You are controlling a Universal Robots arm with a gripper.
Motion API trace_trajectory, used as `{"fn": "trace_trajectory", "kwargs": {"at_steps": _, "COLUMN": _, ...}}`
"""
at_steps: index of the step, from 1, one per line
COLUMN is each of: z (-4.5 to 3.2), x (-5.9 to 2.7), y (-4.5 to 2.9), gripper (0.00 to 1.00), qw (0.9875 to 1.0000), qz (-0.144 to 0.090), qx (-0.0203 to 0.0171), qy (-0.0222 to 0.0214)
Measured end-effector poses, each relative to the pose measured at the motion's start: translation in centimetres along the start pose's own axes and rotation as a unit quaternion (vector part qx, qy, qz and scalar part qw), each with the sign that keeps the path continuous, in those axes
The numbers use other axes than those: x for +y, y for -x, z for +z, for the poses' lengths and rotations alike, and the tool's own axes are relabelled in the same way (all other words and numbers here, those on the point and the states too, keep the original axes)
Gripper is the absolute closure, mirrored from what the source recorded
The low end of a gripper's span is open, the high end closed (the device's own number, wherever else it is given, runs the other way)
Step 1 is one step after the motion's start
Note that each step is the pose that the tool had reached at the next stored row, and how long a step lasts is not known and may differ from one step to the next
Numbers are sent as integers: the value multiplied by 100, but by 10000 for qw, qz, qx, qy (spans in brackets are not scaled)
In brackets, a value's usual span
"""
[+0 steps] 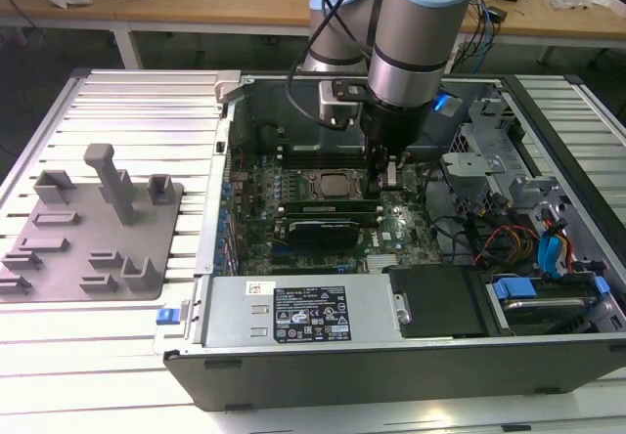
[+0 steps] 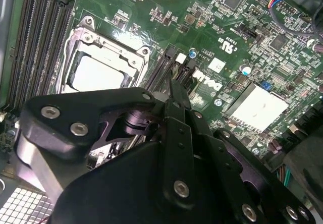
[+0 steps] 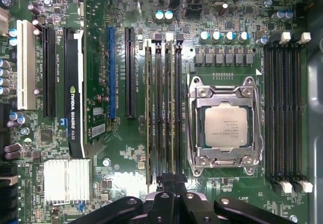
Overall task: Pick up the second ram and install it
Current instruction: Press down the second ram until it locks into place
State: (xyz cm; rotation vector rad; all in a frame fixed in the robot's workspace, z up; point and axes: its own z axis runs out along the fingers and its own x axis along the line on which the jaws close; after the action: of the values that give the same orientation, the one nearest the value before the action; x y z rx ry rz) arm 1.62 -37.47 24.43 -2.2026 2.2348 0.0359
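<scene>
A ribbed metal table (image 1: 147, 102) carries an open computer case (image 1: 391, 356), with a wooden workbench (image 1: 196, 9) far behind it and a grey fixture plate (image 1: 93, 224) at the exterior view's left. My arm reaches down into the case, and my end effector (image 1: 389, 172) sits low over the motherboard (image 3: 126, 153), just beside the processor socket (image 3: 225, 125). Its black fingers (image 3: 174, 193) are drawn close together above the bank of slots next to the socket; I cannot tell whether they grip anything. In the first wrist view, two green ram sticks stand in that bank: one at the outer slot (image 3: 148, 113) and the second ram (image 3: 168, 108) between black slots, directly in line with my fingertips. The slot bank (image 3: 282, 113) on the socket's other side holds none.
</scene>
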Motion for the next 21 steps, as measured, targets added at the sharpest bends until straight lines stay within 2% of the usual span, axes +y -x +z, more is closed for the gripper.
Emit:
{"fn": "trace_trajectory", "kwargs": {"at_steps": 5, "z": 52, "x": -11, "y": 24, "gripper": 92, "qw": 10000, "qz": -1, "qx": 7, "qy": 0}}
{"fn": "trace_trajectory", "kwargs": {"at_steps": 7, "z": 54, "x": -42, "y": 25, "gripper": 92, "qw": 10000, "qz": 0, "qx": 8, "qy": 0}}
{"fn": "trace_trajectory", "kwargs": {"at_steps": 13, "z": 113, "x": -45, "y": 24, "gripper": 92, "qw": 10000, "qz": 0, "qx": 15, "qy": 0}}
{"fn": "trace_trajectory", "kwargs": {"at_steps": 21, "z": 155, "x": -45, "y": 23, "gripper": 92, "qw": 10000, "qz": 0, "qx": 17, "qy": 0}}
